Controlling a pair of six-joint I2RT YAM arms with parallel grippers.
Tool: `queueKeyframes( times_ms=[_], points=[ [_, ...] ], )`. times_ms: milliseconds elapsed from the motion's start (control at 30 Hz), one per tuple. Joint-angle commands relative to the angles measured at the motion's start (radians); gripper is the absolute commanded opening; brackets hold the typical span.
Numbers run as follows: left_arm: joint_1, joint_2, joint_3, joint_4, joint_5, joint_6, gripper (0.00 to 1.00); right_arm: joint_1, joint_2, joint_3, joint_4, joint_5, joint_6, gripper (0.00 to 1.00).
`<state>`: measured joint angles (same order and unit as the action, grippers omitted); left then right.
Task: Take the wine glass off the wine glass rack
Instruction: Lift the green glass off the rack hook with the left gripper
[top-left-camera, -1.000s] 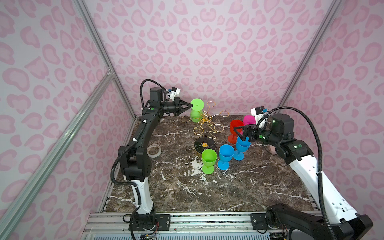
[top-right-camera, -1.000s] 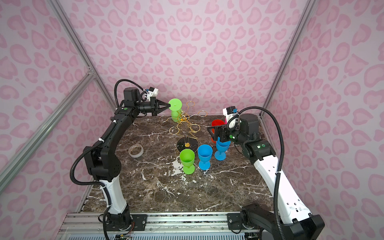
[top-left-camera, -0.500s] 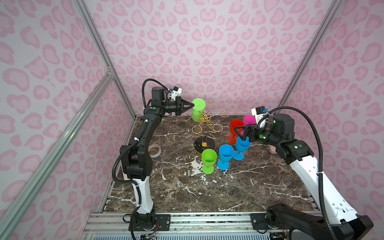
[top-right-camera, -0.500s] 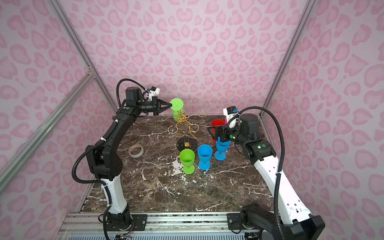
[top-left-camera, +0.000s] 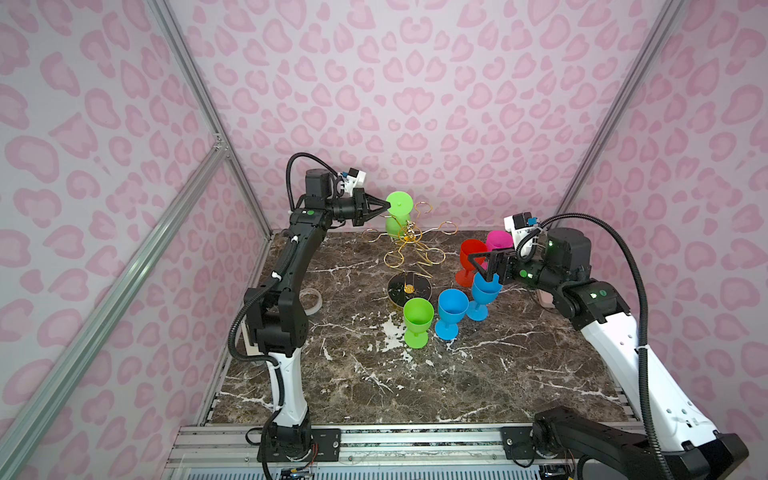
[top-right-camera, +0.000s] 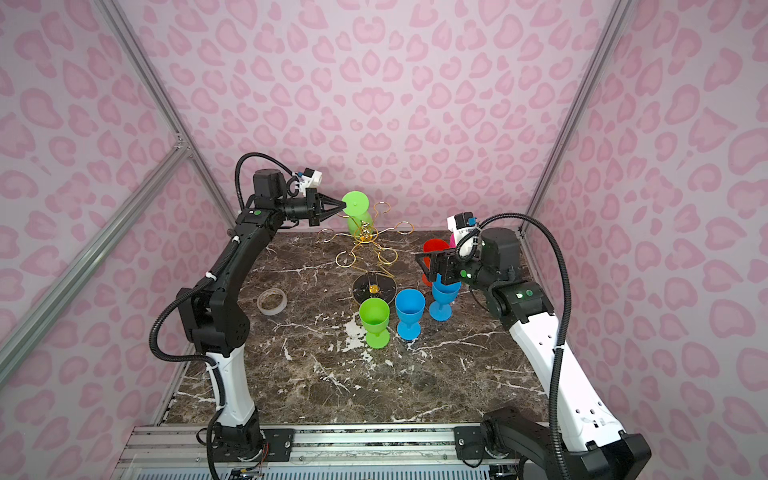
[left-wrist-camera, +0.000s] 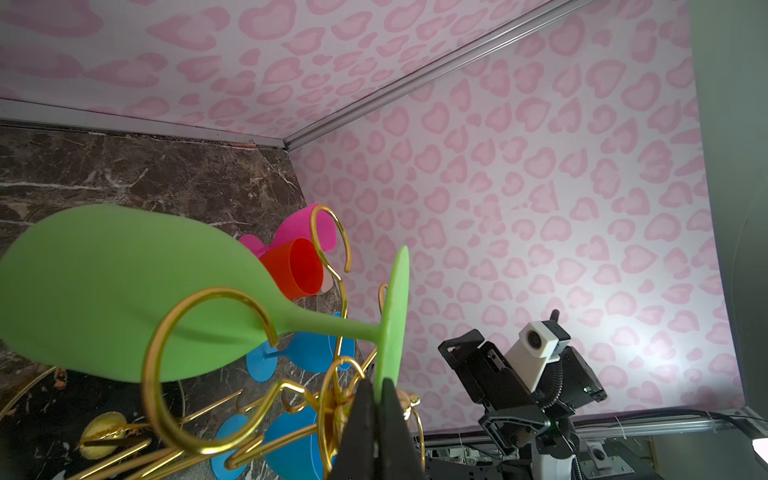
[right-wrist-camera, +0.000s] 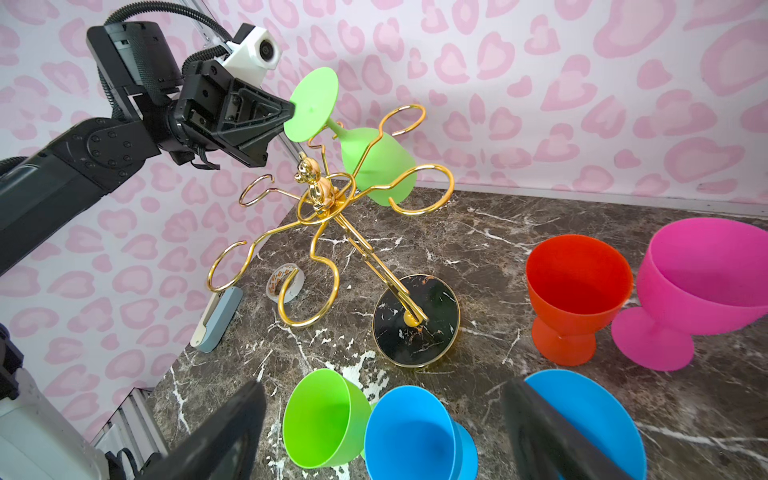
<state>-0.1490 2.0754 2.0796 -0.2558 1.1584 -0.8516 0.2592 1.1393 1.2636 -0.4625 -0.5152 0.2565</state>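
The wine glass is green and hangs tilted at the back of the wine glass rack, foot up, bowl down. My left gripper is shut on the rim of its foot; this also shows in the other top view, gripper and glass. The rack's gold wire loops rise from a round black base. Whether the stem still sits in a loop I cannot tell. My right gripper hangs open over the standing glasses, nothing between its fingers.
On the marble table stand a green glass, two blue glasses, a red one and a pink one, all near the rack's base. A tape roll lies left. The back wall is close behind the rack.
My left gripper has shifted slightly right and up, carrying the green glass's foot with it. The right arm has stayed put.
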Motion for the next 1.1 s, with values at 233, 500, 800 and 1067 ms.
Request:
queueKeyframes(
  times_ms=[233, 500, 800, 1067],
  points=[
    [0.017, 0.05, 0.076, 0.056, -0.016, -0.046, 0.03, -0.006, -0.01, -0.006, -0.001, 0.008, -0.013, 0.91],
    [0.044, 0.056, 0.099, 0.078, -0.015, -0.077, 0.03, -0.008, -0.012, -0.006, -0.002, 0.01, -0.013, 0.91],
    [0.057, 0.091, 0.109, 0.24, -0.005, -0.216, 0.03, -0.01, -0.007, 0.001, -0.003, 0.008, -0.013, 0.91],
    [0.111, 0.048, 0.082, 0.231, -0.014, -0.201, 0.03, -0.011, -0.001, 0.007, -0.002, 0.01, -0.018, 0.91]
  ],
)
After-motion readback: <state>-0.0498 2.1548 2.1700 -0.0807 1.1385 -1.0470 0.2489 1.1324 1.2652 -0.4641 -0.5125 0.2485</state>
